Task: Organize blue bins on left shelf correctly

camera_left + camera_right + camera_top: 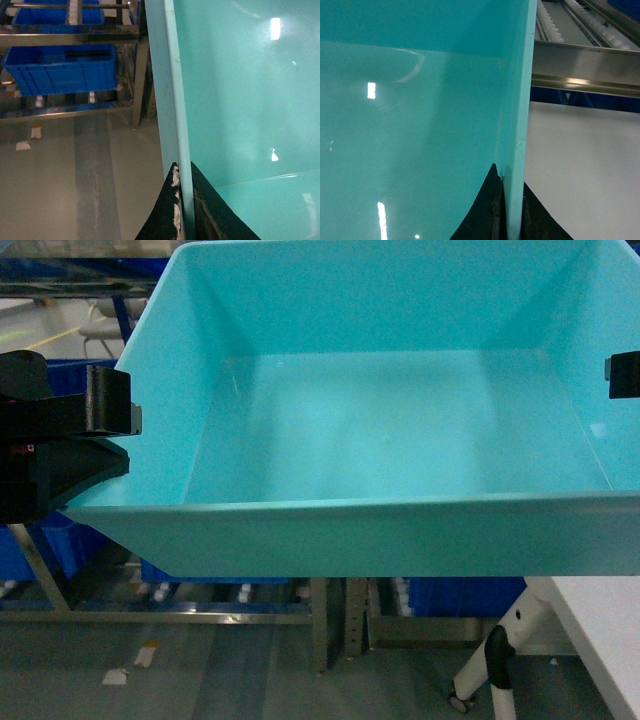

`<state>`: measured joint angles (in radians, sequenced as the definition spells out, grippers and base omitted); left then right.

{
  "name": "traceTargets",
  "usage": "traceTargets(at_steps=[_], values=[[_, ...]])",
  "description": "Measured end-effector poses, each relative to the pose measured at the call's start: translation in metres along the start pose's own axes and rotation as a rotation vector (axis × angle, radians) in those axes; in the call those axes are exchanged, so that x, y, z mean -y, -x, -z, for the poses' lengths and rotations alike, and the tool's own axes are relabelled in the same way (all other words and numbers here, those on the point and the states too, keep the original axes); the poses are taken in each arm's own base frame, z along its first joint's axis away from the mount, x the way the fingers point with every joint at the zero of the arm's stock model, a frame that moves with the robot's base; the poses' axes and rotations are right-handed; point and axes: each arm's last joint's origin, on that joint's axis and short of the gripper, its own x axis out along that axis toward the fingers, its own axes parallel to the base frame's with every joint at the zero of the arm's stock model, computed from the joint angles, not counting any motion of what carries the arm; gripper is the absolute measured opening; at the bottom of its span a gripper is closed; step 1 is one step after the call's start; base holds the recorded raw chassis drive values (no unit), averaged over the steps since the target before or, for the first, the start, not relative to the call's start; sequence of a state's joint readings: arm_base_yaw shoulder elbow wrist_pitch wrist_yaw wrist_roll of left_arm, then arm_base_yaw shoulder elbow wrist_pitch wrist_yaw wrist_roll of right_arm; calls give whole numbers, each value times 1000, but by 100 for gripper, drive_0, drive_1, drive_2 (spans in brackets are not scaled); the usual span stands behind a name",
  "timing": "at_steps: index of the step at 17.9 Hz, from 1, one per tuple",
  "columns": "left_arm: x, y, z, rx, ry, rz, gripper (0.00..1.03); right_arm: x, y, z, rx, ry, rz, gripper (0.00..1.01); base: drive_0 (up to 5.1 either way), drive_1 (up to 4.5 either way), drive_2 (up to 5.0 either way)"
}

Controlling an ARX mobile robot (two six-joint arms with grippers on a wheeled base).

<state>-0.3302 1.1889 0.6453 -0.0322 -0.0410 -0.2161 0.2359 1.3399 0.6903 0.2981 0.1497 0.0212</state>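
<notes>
A light turquoise blue bin point(380, 440) is held up in the air and fills most of the head view, open side up and empty. My left gripper point(120, 415) is shut on its left wall; in the left wrist view the black fingers point(172, 210) pinch the thin wall point(175, 100) from both sides. My right gripper point(622, 375) is shut on the right wall, whose edge point(517, 100) runs between its jaws. The steel left shelf point(200, 615) shows below the bin, with its posts point(140, 65) and white rollers point(555, 22).
Dark royal-blue bins point(60, 70) sit on the rack's lower levels point(30, 540). A flat grey-white tabletop point(585, 165) lies at the right, with its leg and caster point(490, 660) on the grey floor. Tape scraps point(22, 145) lie on the floor.
</notes>
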Motion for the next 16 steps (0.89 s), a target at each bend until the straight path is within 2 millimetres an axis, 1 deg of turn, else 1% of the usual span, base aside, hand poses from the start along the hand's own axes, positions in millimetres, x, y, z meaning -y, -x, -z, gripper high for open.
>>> traceTargets(at_steps=[10,14,16], values=[[0,0,0,0,0,0,2,0,0,0,0,1,0,2,-453,405,48],[0,0,0,0,0,0,2,0,0,0,2,0,0,2,-361,483,-81],[0,0,1,-6,-1,-2,2,0,0,1,-8,2,-1,2,-131,434,-325]])
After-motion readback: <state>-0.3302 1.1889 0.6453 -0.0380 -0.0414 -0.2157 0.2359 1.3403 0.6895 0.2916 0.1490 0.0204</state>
